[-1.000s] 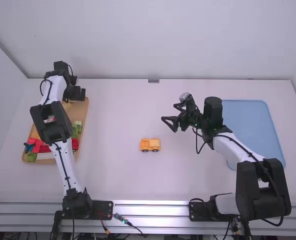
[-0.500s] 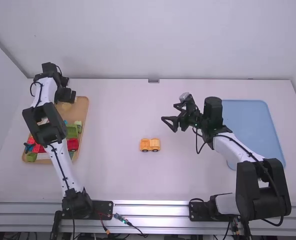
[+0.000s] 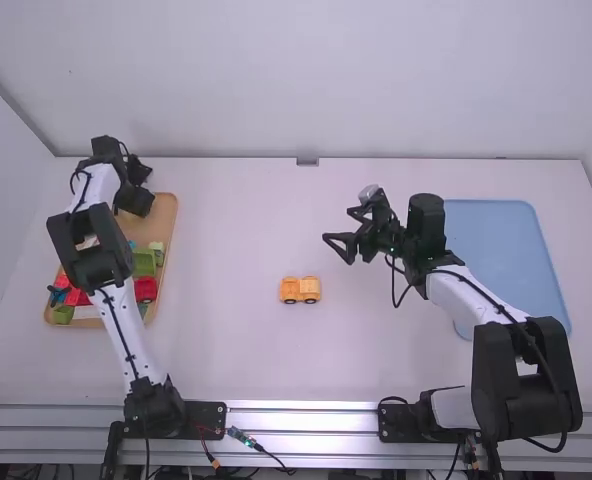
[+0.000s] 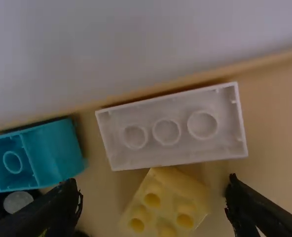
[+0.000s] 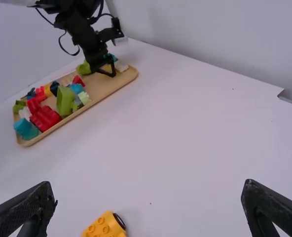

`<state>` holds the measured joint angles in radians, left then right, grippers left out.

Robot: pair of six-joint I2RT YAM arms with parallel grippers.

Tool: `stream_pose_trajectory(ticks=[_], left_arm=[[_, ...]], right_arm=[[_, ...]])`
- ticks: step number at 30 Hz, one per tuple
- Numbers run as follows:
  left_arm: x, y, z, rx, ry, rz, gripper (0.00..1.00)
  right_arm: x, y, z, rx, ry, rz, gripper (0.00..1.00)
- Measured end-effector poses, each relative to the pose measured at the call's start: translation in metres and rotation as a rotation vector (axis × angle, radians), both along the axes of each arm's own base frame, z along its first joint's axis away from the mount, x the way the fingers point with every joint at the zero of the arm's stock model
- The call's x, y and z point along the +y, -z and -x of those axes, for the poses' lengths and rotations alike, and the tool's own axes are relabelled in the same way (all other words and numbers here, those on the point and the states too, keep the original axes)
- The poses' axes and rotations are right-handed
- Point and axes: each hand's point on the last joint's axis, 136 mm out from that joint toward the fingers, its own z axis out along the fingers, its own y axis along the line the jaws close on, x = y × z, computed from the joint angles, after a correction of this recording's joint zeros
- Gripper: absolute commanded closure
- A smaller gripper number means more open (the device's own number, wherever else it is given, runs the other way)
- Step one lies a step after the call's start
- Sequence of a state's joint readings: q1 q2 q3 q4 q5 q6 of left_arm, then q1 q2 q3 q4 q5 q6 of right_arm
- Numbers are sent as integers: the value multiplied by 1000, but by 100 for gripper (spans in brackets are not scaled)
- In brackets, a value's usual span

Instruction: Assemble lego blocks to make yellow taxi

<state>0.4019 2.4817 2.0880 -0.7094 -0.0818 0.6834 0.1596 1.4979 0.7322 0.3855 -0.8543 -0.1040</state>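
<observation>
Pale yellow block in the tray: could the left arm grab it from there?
Probably yes. The left gripper is open, one finger to either side of the pale yellow block, though the white brick close beside it might get in the way.

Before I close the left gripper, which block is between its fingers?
The yellow block, studs up. The white block, hollow underside up, lies farther off; the teal block is off to one side.
</observation>
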Motion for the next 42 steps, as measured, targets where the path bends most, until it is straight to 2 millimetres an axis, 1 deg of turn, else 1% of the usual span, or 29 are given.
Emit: stream_pose_trajectory(ticks=[1, 2, 4, 6, 9, 11, 12, 13, 14, 18, 21, 22, 23, 24, 25, 26, 28, 31, 33, 42], left_arm=[[-1, 0, 0, -1, 15, 0, 26], [-2, 1, 0, -2, 26, 3, 30], [-4, 2, 0, -3, 36, 8, 33], [-5, 2, 1, -3, 46, 11, 37], [-4, 3, 2, 2, 45, 6, 39], [-3, 3, 2, 6, 37, -1, 43], [-2, 3, 3, 10, 30, -9, 48], [-1, 3, 4, 12, 28, -10, 50], [-1, 3, 4, 16, 26, -14, 54], [-2, 5, 9, 37, 21, -10, 65], [-1, 6, 11, 44, 20, -12, 69], [-1, 6, 11, 45, 19, -14, 71], [-1, 5, 12, 45, 17, -16, 80], [-1, 5, 12, 46, 17, -17, 80], [0, 3, 12, 46, 14, -20, 87], [0, 3, 12, 47, 13, -22, 91], [1, 3, 13, 48, 11, -23, 93], [0, 3, 14, 54, 5, -18, 93], [0, 3, 15, 54, 0, -17, 98], [-5, 1, 13, 24, -104, 33, 98]], right_arm=[[0, 0, 0, -1, 0, 0, 0], [0, 0, 0, -1, 0, 0, 0], [0, 0, 0, 0, 0, 0, 0], [0, 0, 0, 0, 0, 0, 1], [0, 0, 0, -1, 0, 0, 0], [0, 0, 0, -1, 0, 0, 0], [0, 0, 0, -1, 0, 0, 0], [0, 0, 0, 0, 0, 0, 0], [0, 0, 0, 0, 0, 0, 0], [0, 0, 0, -1, 0, 0, 0], [0, 0, 0, 0, 0, 0, 0], [0, 0, 0, 0, 0, 0, 0], [0, 0, 0, -1, 0, 0, 1], [0, 0, 0, -1, 0, 0, 0], [0, 0, 0, -1, 0, 0, 0], [0, 0, 0, -1, 0, 0, 0], [0, 0, 0, -1, 0, 0, 0], [0, 0, 0, -1, 0, 0, 0], [0, 0, 0, -1, 0, 0, 0], [0, -4, -2, -17, 2, -7, 0]])
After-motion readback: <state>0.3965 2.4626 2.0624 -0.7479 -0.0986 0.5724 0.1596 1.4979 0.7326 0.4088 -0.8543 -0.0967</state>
